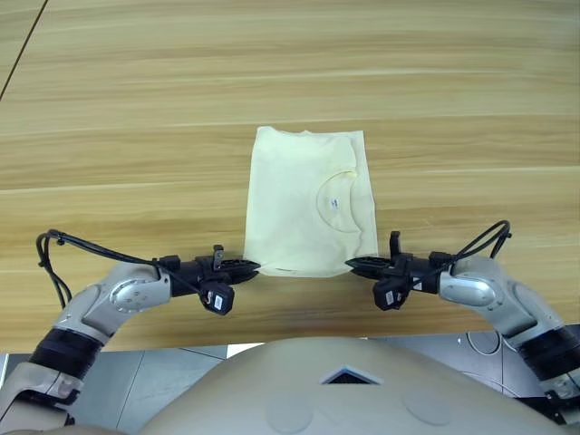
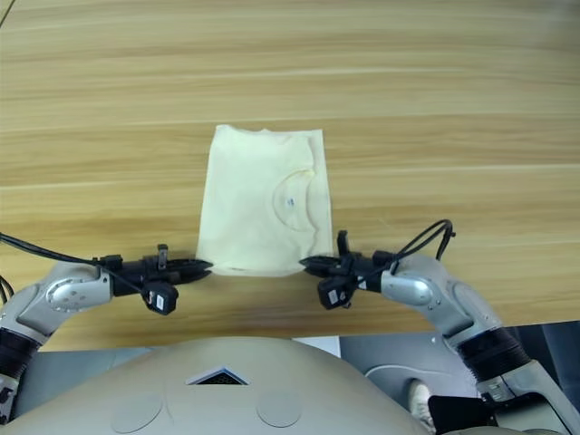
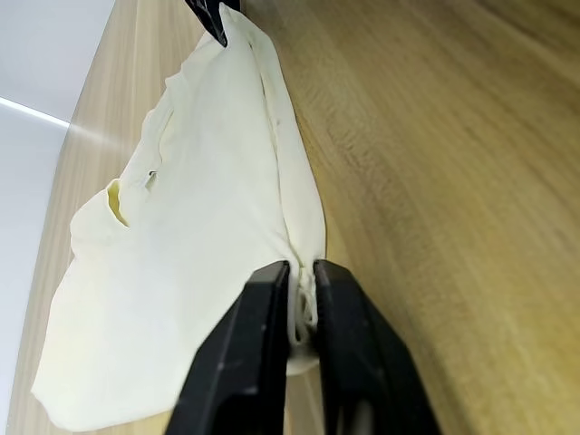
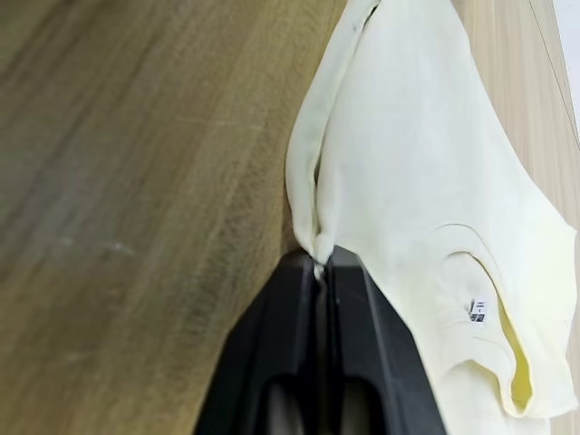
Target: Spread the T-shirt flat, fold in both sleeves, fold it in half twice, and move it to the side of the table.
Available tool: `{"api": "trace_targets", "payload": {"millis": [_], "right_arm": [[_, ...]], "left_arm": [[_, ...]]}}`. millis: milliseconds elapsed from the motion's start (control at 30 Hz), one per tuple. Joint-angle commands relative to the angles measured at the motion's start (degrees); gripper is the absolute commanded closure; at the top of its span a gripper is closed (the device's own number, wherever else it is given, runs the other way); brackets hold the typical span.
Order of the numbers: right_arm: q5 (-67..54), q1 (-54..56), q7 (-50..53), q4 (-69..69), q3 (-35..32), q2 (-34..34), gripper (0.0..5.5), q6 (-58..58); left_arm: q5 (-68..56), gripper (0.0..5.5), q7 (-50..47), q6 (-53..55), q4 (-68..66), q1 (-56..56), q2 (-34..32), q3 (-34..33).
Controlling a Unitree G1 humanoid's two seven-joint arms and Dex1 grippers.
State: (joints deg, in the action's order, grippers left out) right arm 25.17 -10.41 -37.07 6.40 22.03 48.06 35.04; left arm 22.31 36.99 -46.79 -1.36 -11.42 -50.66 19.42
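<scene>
1. The wooden counter (image 1: pixel 136 91) stretches across the head views, its grain running side to side.
2. The T-shirt (image 1: pixel 304 199), pale yellow, lies folded into an upright rectangle in the middle of the counter, close to the near edge. Its neckline (image 1: pixel 340 195) and a small label face up on the right half.
3. The left arm (image 1: pixel 127 294) lies low along the near edge, elbow out to the left and forearm pointing inward to the shirt. The right arm (image 1: pixel 480 285) mirrors it from the other side.
4. The left gripper (image 1: pixel 252 266) is clamped on the shirt's near left corner. In the left wrist view a fold of cloth sits pinched between its two black fingers (image 3: pixel 263 308).
5. The right gripper (image 1: pixel 353 265) is clamped on the near right corner. In the right wrist view the shirt's edge runs into its closed fingers (image 4: pixel 294 299).
</scene>
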Motion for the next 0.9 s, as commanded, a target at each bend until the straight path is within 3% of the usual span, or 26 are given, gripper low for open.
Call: {"api": "trace_targets", "payload": {"millis": [33, 333, 700, 900], "right_arm": [[2.3, -1.4, -1.2, -1.0, 0.7, 0.9, 5.48, -1.9], [-7.5, -8.0, -2.5, 8.6, -4.3, 7.0, 5.48, 2.5], [-15.6, -21.1, -1.7, 18.0, -15.4, 13.8, 5.48, 11.2], [-15.6, -17.4, -1.5, 17.4, -16.5, 11.1, 5.48, 7.6]], "left_arm": [[1.0, 5.43, 1.5, 1.4, -1.3, -1.3, -1.3, 1.0], [-8.5, 5.48, 2.8, -1.7, 2.9, -4.5, -4.3, -0.5], [-24.3, 5.48, 5.0, -8.2, 16.9, -16.0, -14.5, -3.2], [-21.8, 5.48, 2.3, -0.7, 13.6, -8.7, -7.1, -5.3]]}}
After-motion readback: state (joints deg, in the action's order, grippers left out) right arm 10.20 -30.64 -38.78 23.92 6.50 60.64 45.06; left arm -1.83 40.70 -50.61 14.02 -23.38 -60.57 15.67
